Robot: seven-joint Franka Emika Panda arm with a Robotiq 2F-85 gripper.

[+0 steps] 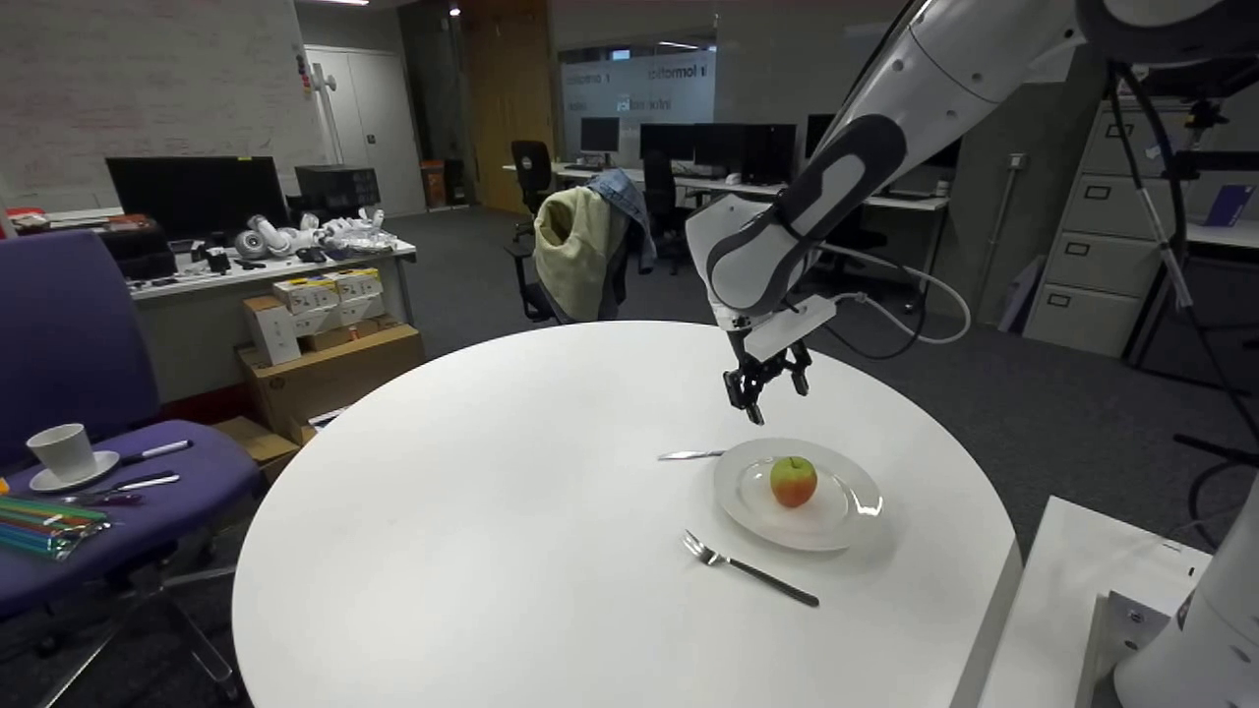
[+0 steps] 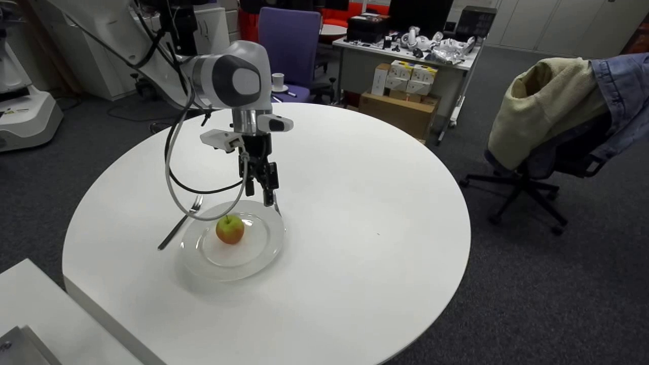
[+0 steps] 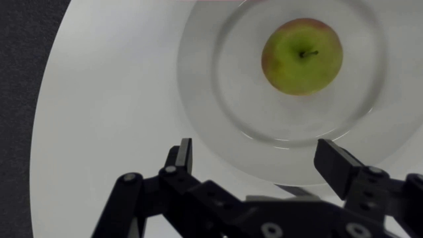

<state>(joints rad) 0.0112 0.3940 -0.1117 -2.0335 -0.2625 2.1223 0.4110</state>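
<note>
Now, in an exterior view, we see the gripper (image 1: 777,398) spread, an apple (image 1: 793,482) lower than it on a plate (image 1: 836,506); in an exterior view, a fork (image 2: 175,231) likewise lower; in the wrist view, the apple past the fingertips (image 3: 184,152).

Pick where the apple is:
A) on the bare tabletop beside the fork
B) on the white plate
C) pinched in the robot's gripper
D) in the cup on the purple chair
B: the apple rests on the plate in both exterior views, while the gripper is open and apart from it.
</note>
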